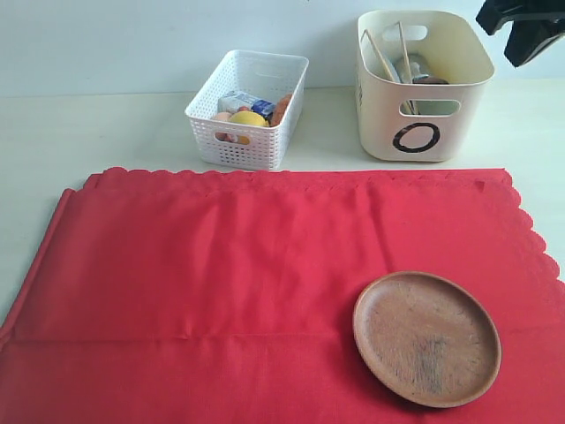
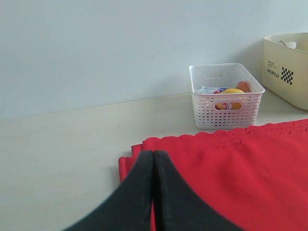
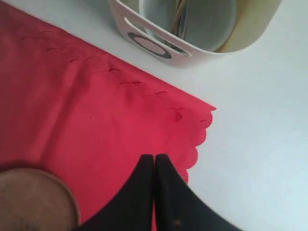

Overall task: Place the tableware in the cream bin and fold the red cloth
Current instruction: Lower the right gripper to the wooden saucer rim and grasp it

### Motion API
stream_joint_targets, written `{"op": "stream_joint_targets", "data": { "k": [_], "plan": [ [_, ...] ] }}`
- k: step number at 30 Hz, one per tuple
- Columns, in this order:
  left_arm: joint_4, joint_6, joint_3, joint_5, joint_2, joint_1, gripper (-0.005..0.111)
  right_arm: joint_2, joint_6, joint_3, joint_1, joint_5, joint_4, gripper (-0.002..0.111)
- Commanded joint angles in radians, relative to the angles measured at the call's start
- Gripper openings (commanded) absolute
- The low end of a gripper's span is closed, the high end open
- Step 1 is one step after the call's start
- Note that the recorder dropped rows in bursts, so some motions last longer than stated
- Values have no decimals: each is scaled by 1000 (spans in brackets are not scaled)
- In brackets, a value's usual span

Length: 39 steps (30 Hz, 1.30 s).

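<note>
L jaws: left gripper [image 2: 153,155] pressed together, nothing pinched, held well above the table, pointing nearly level.
R jaws: right gripper [image 3: 154,158] also pressed tight & empty, above the cloth's scalloped edge near the corner by the cream bin [image 1: 388,97].
Wrist cams only: I get both jaw pairs here. The ext. view catches just a dark bit of the R arm [image 1: 530,26], top right.
R wrist only: looks down into the bin; pale bowl [image 3: 207,21] w/ chopsticks [image 3: 179,14] inside.
L wrist only: bin's side w/ "WORLD" print.
Ext. only: whole cloth, spread flat, unfolded, faint creases.
Plate: wooden plate [image 1: 427,338] lies on the cloth, front right, outside the bin.
Bin: on the table [image 1: 88,132] behind the cloth's far right corner, white basket [image 1: 256,146] to its left.
</note>
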Motion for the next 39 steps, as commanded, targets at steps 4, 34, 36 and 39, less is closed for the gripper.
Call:
{"op": "stream_joint_targets", "data": {
  "k": [4, 34, 36, 39],
  "plan": [
    [-1, -4, 3, -1, -6, -6, 1, -8, -98, 129, -3, 7, 53, 0],
    [-1, -3, 3, -1, -6, -6, 1, -6, -221, 538, -3, -220, 231, 37],
    [-1, -3, 3, -1, -6, -6, 1, 4, -221, 545, -3, -222, 227, 37],
    [-1, -3, 3, -1, -6, -6, 1, 39, -221, 545, -3, -219, 225, 37]
  ]
}}
